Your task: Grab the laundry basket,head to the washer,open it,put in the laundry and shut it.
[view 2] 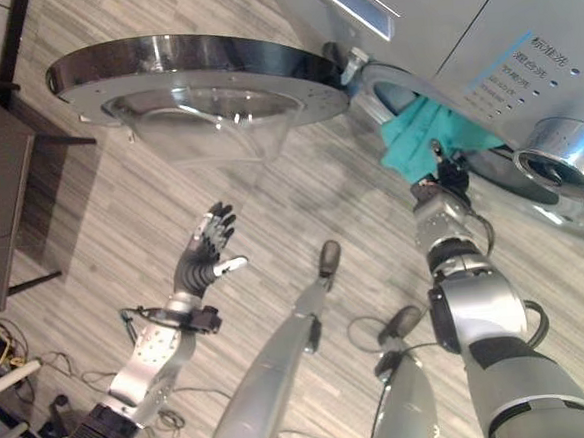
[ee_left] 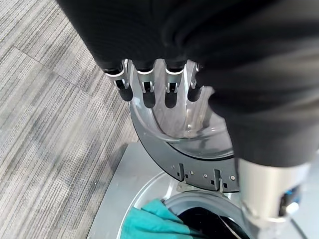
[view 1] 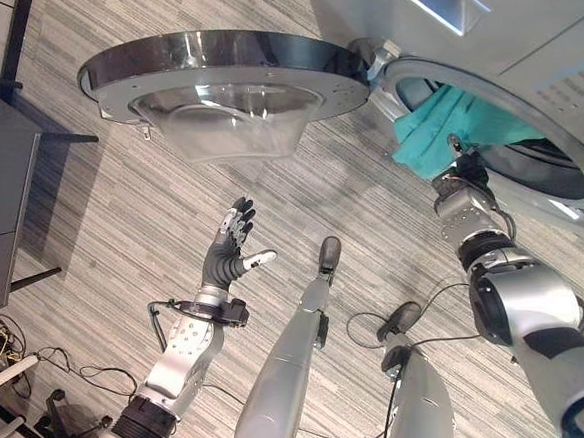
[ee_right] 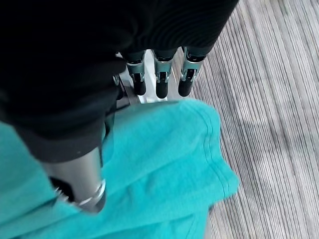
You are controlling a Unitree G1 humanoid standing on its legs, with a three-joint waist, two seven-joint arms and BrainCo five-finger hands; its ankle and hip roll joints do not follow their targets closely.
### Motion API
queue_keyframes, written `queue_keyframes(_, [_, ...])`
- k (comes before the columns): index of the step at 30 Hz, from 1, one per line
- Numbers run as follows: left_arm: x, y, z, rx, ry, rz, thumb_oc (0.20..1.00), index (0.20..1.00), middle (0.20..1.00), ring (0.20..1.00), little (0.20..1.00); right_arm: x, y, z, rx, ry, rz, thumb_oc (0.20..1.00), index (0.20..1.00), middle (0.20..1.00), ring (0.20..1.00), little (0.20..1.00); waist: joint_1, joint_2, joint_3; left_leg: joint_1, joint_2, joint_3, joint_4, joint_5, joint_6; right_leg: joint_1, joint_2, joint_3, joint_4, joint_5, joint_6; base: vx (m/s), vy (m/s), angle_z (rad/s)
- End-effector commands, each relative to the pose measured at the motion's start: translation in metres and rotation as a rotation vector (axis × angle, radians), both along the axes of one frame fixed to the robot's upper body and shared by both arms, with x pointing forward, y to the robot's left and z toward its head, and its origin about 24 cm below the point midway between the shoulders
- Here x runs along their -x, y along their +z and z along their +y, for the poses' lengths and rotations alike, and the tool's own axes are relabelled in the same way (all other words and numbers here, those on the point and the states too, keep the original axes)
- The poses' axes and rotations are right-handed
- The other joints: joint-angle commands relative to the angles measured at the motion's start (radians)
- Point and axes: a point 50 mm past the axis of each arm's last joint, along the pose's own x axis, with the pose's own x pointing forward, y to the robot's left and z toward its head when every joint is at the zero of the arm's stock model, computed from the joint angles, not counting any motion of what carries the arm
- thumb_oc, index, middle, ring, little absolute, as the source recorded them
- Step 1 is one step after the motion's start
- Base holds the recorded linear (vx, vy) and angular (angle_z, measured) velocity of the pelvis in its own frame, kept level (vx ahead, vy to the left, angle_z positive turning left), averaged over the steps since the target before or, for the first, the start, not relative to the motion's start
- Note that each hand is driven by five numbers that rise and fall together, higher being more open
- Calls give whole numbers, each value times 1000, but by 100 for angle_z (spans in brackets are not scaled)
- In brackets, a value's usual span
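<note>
Fingers (view 1: 238, 219) of your left hand (view 1: 230, 251) are straight and spread, holding nothing, above the striped grey floor (view 1: 121, 211) below the round glass door (view 1: 224, 78), which stands open. Your right hand (view 1: 462, 177) touches the soft teal laundry (view 1: 444, 123) draped over the washer (view 2: 481, 55) rim; its fingers (ee_right: 160, 84) look straight, though partly hidden.

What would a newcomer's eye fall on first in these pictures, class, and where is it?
Most striking is the teal cloth hanging half out of the washer's open mouth, with the right hand just below it. Next comes the big round door, swung wide above the striped floor. The left hand hovers open beneath that door.
</note>
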Motion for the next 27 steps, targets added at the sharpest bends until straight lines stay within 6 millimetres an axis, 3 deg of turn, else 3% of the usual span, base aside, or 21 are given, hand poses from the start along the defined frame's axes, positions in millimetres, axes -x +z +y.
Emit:
queue_keyframes(1, [7, 5, -2, 9, -39, -39, 1000, 1000, 1000, 1000, 1000, -14, 59, 10, 65, 67, -225, 711, 711, 711, 711, 711, 26, 25, 10, -18, -85, 49, 16, -128, -27, 252, 173, -25, -187, 30, -112, 0, 0, 0])
queue_keyframes(2, [7, 5, -1, 7, -38, -38, 1000, 1000, 1000, 1000, 1000, -15, 63, 12, 59, 74, -241, 580, 580, 580, 580, 580, 28, 25, 11, -17, -85, 49, 18, -128, -27, 251, 174, -25, -184, 30, -113, 0, 0, 0])
queue_keyframes(6, [7, 2, 2, -4, -31, -24, 1000, 1000, 1000, 1000, 1000, -19, 81, 22, 73, 113, -295, 322, 322, 322, 322, 322, 30, 18, 11, -14, -84, 47, 18, -127, -27, 253, 177, -24, -182, 29, -113, -1, -7, 2])
queue_keyframes(7, [7, 2, 2, -4, -30, -24, 1000, 1000, 1000, 1000, 1000, -19, 84, 23, 70, 117, -305, 200, 200, 200, 200, 200, 30, 16, 11, -14, -83, 47, 17, -126, -27, 254, 178, -24, -183, 30, -113, 0, 0, 0])
queue_keyframes(21, [7, 0, 15, -21, 31, -14, 1000, 1000, 1000, 1000, 1000, -12, 139, 19, -7, 65, -574, 200, 200, 200, 200, 200, 0, -21, 6, 11, -67, 49, 9, -120, -36, 287, 184, -15, -214, 39, -113, -4, 3, 3])
queue_keyframes(23, [7, 0, 16, -24, 36, -16, 1000, 1000, 1000, 1000, 1000, -5, 161, 9, -17, 18, -657, 200, 200, 200, 200, 200, -7, -31, 1, 14, -65, 49, 5, -119, -38, 299, 181, -14, -227, 51, -107, 3, 1, -4])
queue_keyframes(24, [10, 0, 18, -26, 36, -15, 1000, 1000, 1000, 1000, 1000, 7, 191, -8, -16, -60, -762, 200, 200, 200, 200, 200, -9, -45, -9, 20, -67, 44, -5, -119, -39, 316, 181, -11, -246, 64, -100, 13, -7, -9])
queue_keyframes(27, [11, 1, 18, -31, 30, -16, 1000, 1000, 1000, 1000, 1000, 18, 209, -26, -5, -148, -794, 200, 200, 200, 200, 200, -8, -54, -15, 25, -71, 43, -11, -119, -39, 329, 180, -9, -260, 73, -95, 5, -3, -3])
